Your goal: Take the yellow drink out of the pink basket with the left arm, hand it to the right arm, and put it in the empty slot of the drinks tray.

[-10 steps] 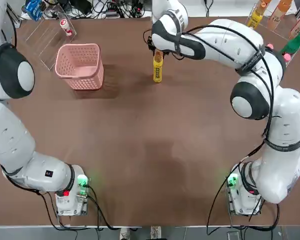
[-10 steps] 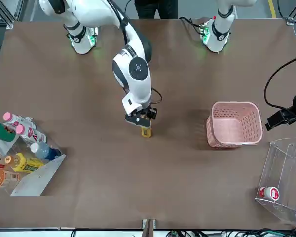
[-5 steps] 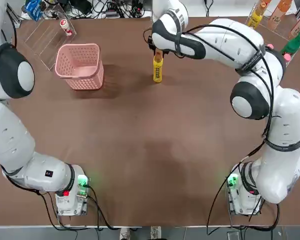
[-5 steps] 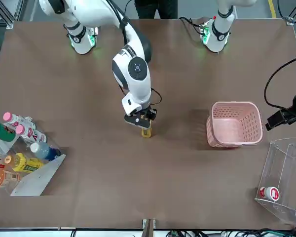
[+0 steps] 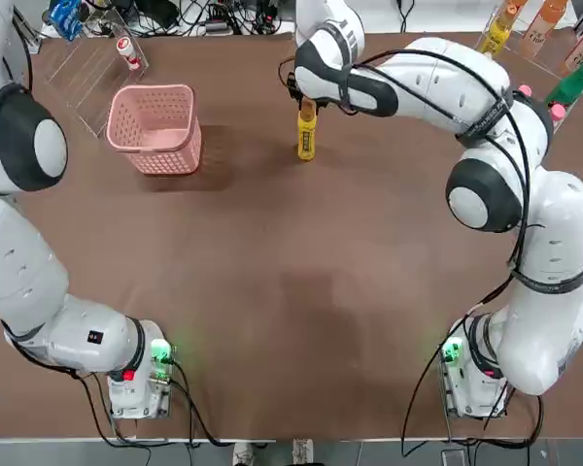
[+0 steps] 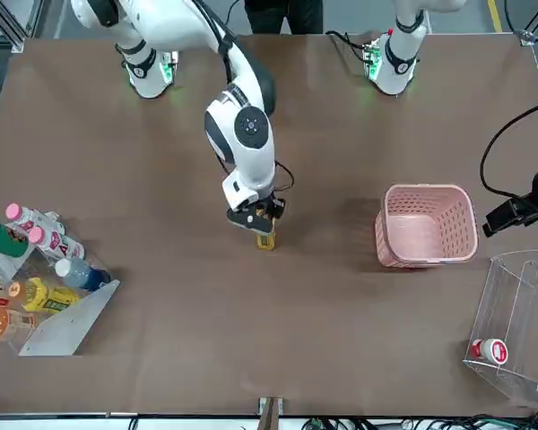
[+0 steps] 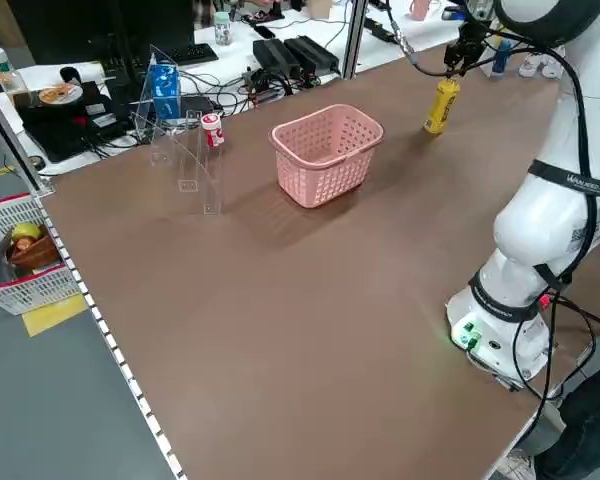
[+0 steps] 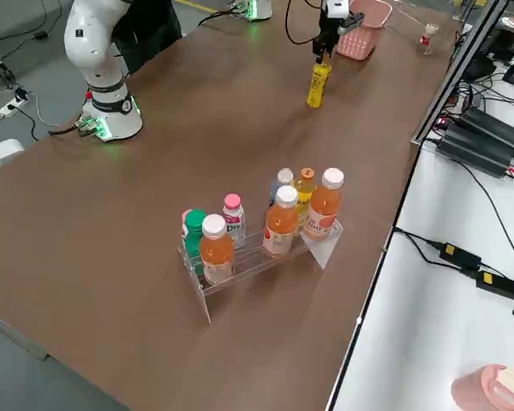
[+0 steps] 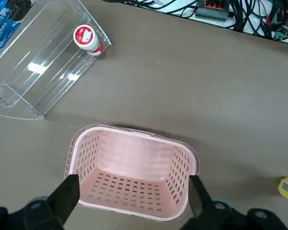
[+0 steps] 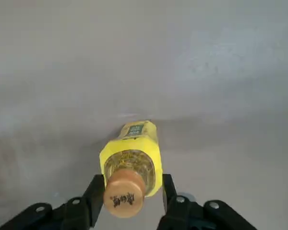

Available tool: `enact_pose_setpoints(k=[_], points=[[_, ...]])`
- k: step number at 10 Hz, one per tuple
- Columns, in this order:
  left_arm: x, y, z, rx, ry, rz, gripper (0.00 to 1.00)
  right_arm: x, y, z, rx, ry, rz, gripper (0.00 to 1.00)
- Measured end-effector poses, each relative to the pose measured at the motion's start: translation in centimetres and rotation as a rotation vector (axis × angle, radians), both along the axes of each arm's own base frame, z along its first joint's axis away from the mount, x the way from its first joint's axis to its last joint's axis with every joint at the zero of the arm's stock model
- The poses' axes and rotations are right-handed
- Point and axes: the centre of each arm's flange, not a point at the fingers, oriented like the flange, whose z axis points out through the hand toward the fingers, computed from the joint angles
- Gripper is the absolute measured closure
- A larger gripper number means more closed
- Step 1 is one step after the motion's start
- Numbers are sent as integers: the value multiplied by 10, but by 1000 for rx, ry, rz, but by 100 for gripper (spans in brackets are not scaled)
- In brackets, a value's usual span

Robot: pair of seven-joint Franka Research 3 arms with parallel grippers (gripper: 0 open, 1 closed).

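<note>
Presently, line by line:
Yellow drink [image 5: 306,133]: upright on the brown table [image 5: 301,291], out of the pink basket [image 5: 155,128] and well to one side of it; orange-yellow cap up, between the right gripper's fingers.
Right gripper [image 10: 129,195]: over the drink from above, one finger [image 10: 93,197] on each side of the bottle's shoulder just below the cap, close against the label; firm squeeze or mere touch, cannot tell.
Left gripper [image 9: 134,201]: spread wide, holding nothing, hanging above the near rim of the basket.
Pink basket: upright, nothing inside, grid floor showing in the left wrist view.
Drinks tray [image 8: 257,248]: at the table edge on the right arm's side, well apart from the drink; orange, yellow, white pink-capped and green bottles [image 8: 195,231] standing in its lanes.
Empty slot: cannot be picked out among the bottles.
Clear acrylic box [image 9: 43,72]: beyond the basket, a small red-and-white bottle [image 9: 85,39] lying in it.
</note>
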Motion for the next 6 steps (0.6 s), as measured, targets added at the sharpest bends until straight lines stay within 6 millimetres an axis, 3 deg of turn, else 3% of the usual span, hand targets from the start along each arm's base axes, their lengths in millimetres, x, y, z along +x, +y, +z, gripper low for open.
enact_pose_setpoints(k=[4, 6], points=[[0, 0, 0, 0, 0, 0, 0, 3, 0, 8, 10, -13, -4, 55], [0, 0, 0, 0, 0, 0, 0, 2, 2, 6, 9, -10, -1, 53]])
